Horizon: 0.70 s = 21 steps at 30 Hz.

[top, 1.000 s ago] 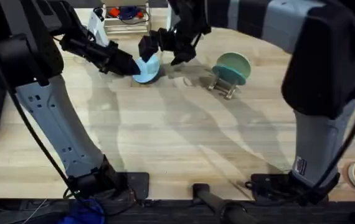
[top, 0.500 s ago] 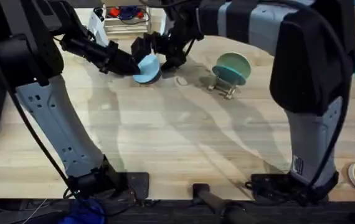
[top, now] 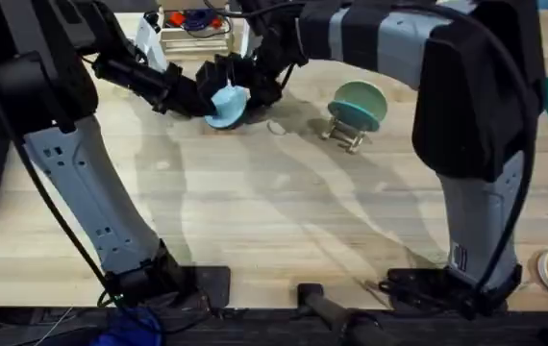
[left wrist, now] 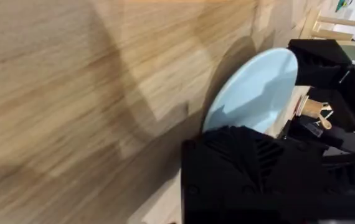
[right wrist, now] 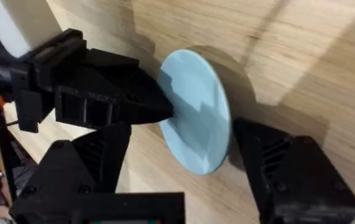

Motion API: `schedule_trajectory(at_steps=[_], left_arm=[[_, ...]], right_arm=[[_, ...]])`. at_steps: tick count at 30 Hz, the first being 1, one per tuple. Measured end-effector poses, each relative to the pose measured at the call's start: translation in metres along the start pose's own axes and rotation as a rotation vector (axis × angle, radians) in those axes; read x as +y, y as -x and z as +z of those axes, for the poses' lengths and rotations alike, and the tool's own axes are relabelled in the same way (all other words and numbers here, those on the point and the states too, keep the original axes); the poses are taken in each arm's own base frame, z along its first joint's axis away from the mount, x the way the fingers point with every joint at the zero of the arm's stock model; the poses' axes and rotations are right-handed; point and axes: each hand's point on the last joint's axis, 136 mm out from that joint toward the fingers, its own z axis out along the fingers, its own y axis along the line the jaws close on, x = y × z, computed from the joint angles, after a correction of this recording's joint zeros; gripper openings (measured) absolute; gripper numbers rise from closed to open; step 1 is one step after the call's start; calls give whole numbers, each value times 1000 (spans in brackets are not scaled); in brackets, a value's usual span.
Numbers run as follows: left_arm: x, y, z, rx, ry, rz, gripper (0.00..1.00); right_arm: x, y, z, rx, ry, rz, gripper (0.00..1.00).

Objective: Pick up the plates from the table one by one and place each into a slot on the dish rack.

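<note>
The light blue plate (top: pixel 227 104) stands tilted on its edge at the far middle of the desk (top: pixel 255 211). The left end effector (top: pixel 200 99) is closed on the plate's rim from the left. The right end effector (right wrist: pixel 184 146) is spread wide, one finger on either face of the plate, neither seen pressing on it in the right wrist view.

The mint-green plate (top: pixel 360 102) already stands upright in a slot of the dish rack (top: pixel 345 133), to the right of the blue plate and apart from it.

Handling, as a judgement:
- The plate appears thin, rigid and light; it shows no flex under the grip.
- Its surface looks smooth and matte. A grip on the bare rim may slip or let the plate swing.
- The material cannot be determined; it should be treated as breakable if dropped on its edge.
- The best hold is across the rim, with one pad on each face, reaching well in from the edge. The lower rim must remain free to enter a slot.

No brand, label or readable writing is visible on the plates or the rack.
</note>
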Motion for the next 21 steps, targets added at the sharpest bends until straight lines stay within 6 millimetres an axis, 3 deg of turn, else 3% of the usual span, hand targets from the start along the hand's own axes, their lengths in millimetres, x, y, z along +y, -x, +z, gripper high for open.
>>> schedule_trajectory(at_steps=[9, 14, 15, 18, 21], left_arm=[[0, 0, 0, 0, 0, 0, 41], [0, 0, 0, 0, 0, 0, 41], [0, 0, 0, 0, 0, 0, 41], [0, 0, 0, 0, 0, -1, 41], [0, 0, 0, 0, 0, 0, 41]], right_arm=[[-3, -3, 0, 17, -1, 25, 778], [-12, -1, -3, 23, -11, 53, 597], [-14, 0, -4, 21, -12, 59, 559], [-18, 3, -6, 17, -15, 77, 316], [-22, 5, -7, 14, -20, 92, 203]])
